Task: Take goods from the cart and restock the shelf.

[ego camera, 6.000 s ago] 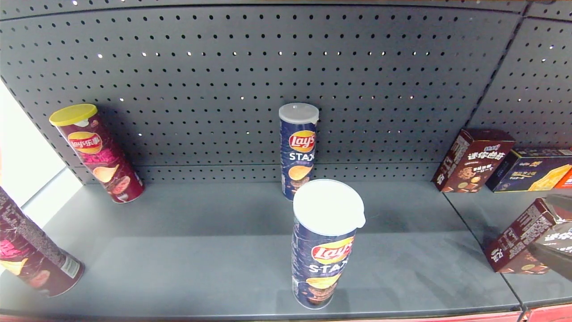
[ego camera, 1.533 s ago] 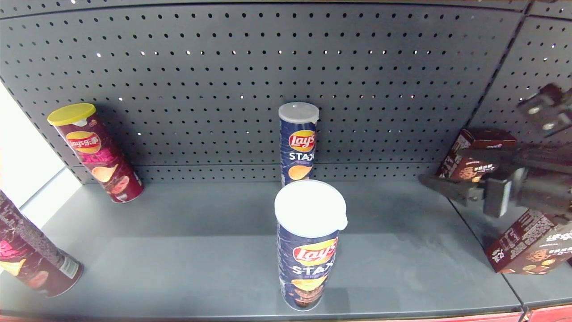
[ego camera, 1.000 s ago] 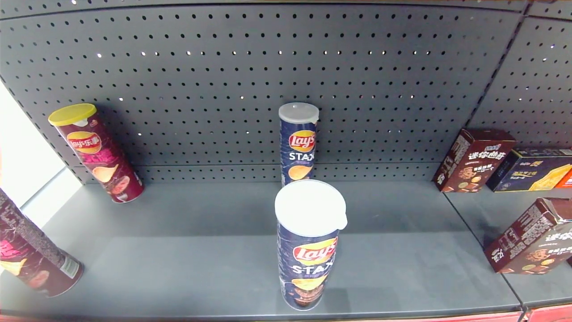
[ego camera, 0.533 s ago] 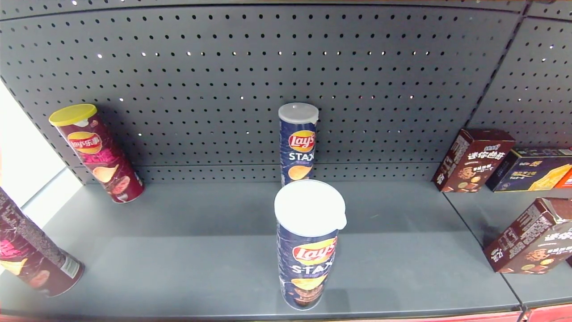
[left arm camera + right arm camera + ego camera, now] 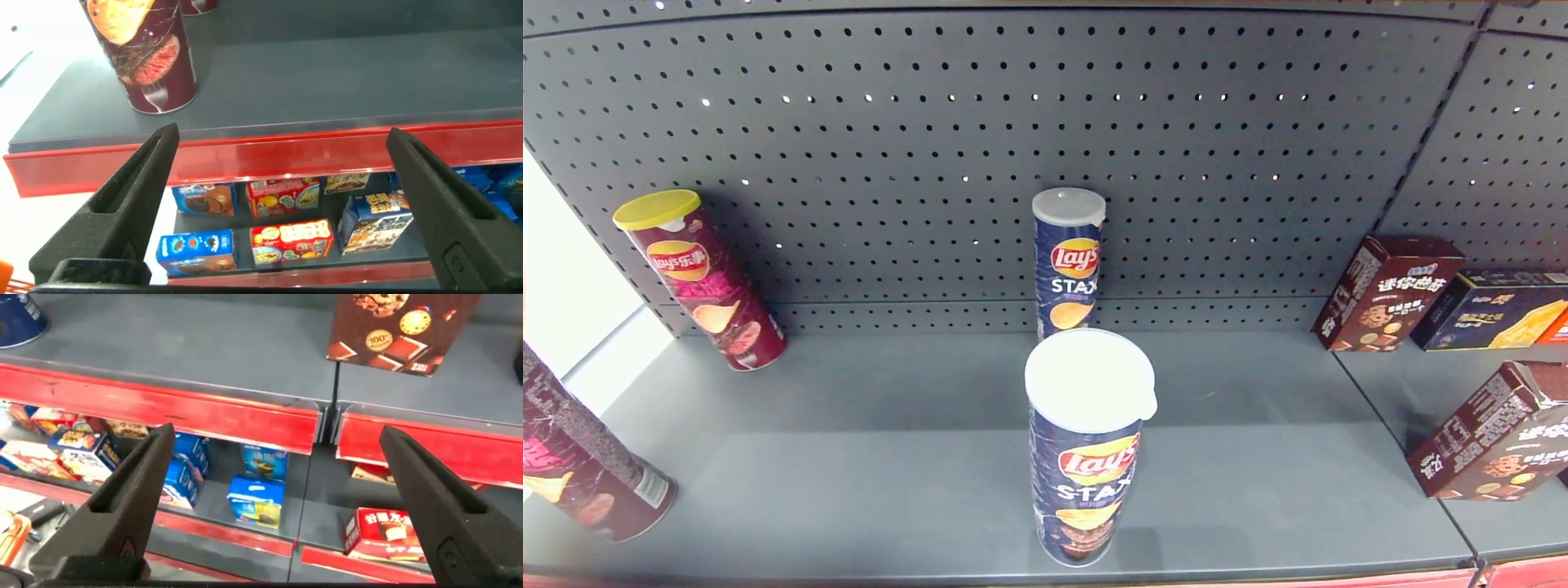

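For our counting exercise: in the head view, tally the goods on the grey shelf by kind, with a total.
Blue chip cans: 2
Maroon chip cans: 2
Brown cookie boxes: 2
Dark blue and yellow box: 1
Total: 7, leaving out an orange sliver cut off at the edge.

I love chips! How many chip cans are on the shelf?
4: back red can far left, front red can at the left edge, back blue can in the middle, front blue can before it. More may hide off-picture.
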